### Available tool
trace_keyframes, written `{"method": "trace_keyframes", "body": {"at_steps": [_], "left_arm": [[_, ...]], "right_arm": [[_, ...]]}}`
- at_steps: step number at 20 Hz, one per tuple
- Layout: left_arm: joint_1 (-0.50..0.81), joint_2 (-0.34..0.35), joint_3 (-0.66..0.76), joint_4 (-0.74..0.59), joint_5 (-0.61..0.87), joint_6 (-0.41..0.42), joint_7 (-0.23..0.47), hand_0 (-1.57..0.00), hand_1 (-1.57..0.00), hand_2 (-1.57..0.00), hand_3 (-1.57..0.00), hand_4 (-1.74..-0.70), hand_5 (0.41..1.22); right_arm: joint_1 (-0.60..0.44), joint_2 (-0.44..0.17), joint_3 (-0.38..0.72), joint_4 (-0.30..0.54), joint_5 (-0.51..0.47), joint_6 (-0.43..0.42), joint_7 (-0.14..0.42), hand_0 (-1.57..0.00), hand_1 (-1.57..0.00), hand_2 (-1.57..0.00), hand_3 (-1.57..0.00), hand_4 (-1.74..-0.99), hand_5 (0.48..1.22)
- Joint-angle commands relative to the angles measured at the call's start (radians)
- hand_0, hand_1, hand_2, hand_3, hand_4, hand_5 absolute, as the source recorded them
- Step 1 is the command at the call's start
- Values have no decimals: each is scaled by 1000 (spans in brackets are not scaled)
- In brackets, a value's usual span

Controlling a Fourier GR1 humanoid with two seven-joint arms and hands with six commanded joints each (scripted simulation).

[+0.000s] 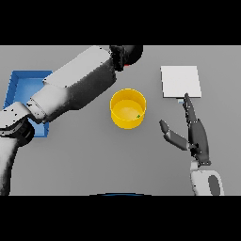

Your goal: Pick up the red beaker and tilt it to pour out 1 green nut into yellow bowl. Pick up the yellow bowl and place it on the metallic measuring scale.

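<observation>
The yellow bowl (127,108) stands at the table's middle with a small green nut (138,116) inside, near its right wall. My left hand (128,52) reaches across to the far side above the bowl, curled round the red beaker (126,65), of which only a sliver of red shows under the fingers. The metallic measuring scale (180,81), a pale square plate, lies at the back right. My right hand (194,129) hovers open above the table right of the bowl, fingers straight toward the scale's front edge, thumb spread to the left.
A blue tray (21,89) lies at the left, partly covered by my left forearm (75,89), which crosses diagonally from lower left to the top centre.
</observation>
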Motion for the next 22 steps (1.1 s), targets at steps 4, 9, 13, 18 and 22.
{"method": "trace_keyframes", "body": {"at_steps": [4, 9, 13, 18, 22], "left_arm": [[-108, 62, 139, 126, 61, 47, 28, -1571, -1571, -1571, -1571, -1720, 1221], [-197, 149, 482, 313, 316, -44, 159, -1571, -1571, -1571, -1515, -1733, 1221], [-151, 273, 771, 431, 577, -35, 222, -1571, -1571, -1571, -1530, -1738, 1221], [22, 343, 949, 492, 774, 102, 358, -1571, -1571, -1571, -1558, -1740, 1221], [165, 355, 1048, 464, 905, 235, 444, -1571, -1571, -1571, -1566, -1741, 1221]], "right_arm": [[-13, 14, 14, 0, -2, 5, 1, 1, 1, 1, 1, -1128, 554], [-21, -5, 9, 12, -20, 32, -19, 1, 1, 1, 1, -1104, 576], [-46, -8, 5, 36, -25, 33, -14, 1, 1, 1, 1, -1121, 588], [-64, -19, 15, 45, -1, 32, -6, 1, 1, 1, 1, -1132, 621], [-50, -34, 17, 33, -9, 51, -6, 1, 1, 1, 1, -1133, 640]]}}
